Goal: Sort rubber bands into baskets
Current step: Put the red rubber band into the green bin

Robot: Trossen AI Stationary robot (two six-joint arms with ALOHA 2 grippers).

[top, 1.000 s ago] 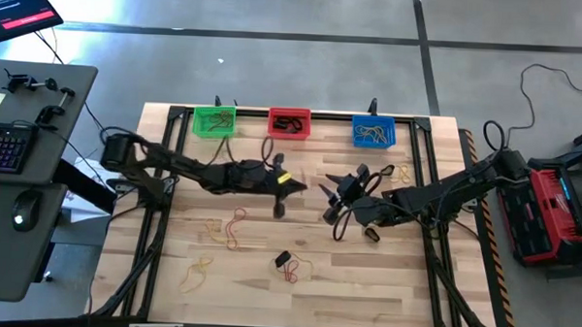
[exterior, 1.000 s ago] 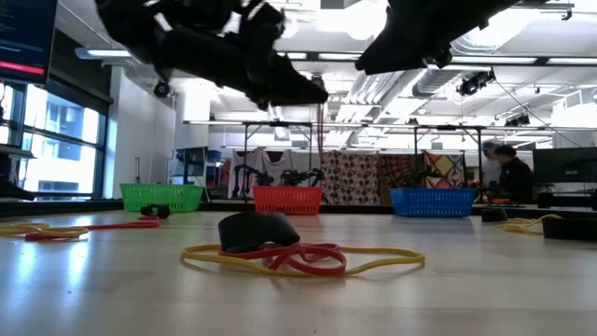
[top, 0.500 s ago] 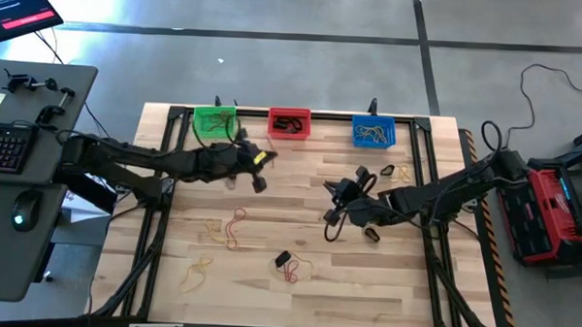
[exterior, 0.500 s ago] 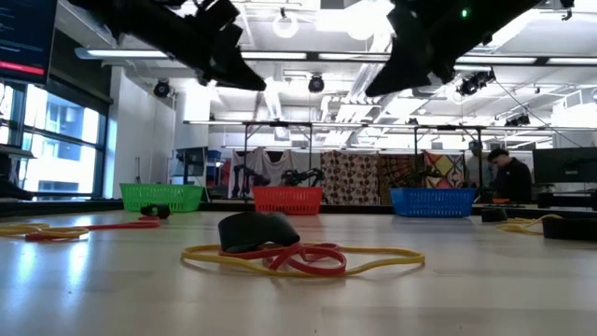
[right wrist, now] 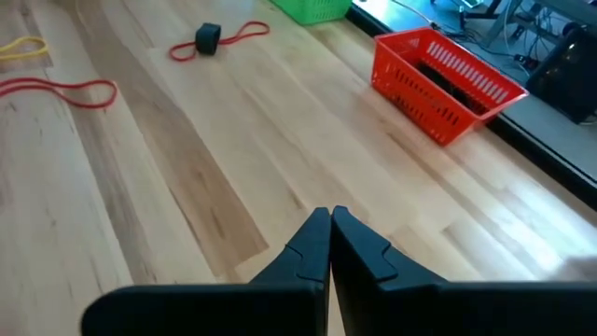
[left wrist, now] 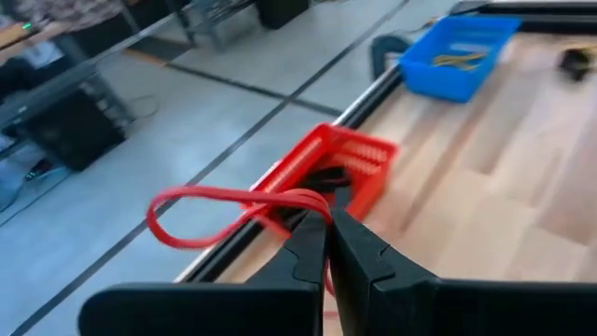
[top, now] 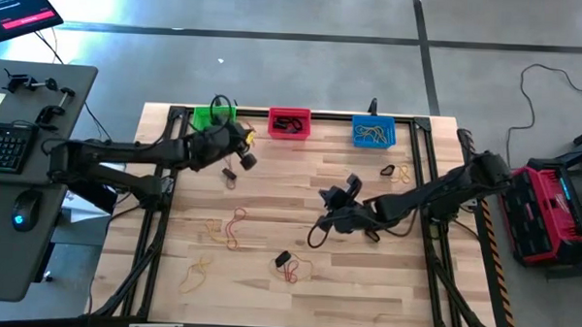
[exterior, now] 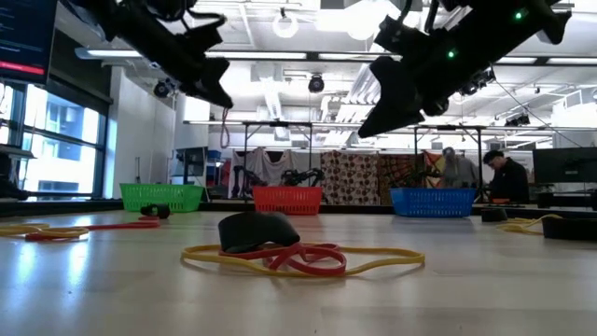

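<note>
Red rubber band: 1 light, limp, stretchy loop, likely best pinched anywhere along its strand; dangling from the clenched left claw near the red basket at the worktop's 12 o'clock edge; right claw clenched, empty.

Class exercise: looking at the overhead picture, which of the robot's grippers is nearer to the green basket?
Left. The left gripper, shut on a red rubber band, hangs just beside the green basket, toward the red one. The right gripper, shut and empty, sits mid-table, well away.
</note>
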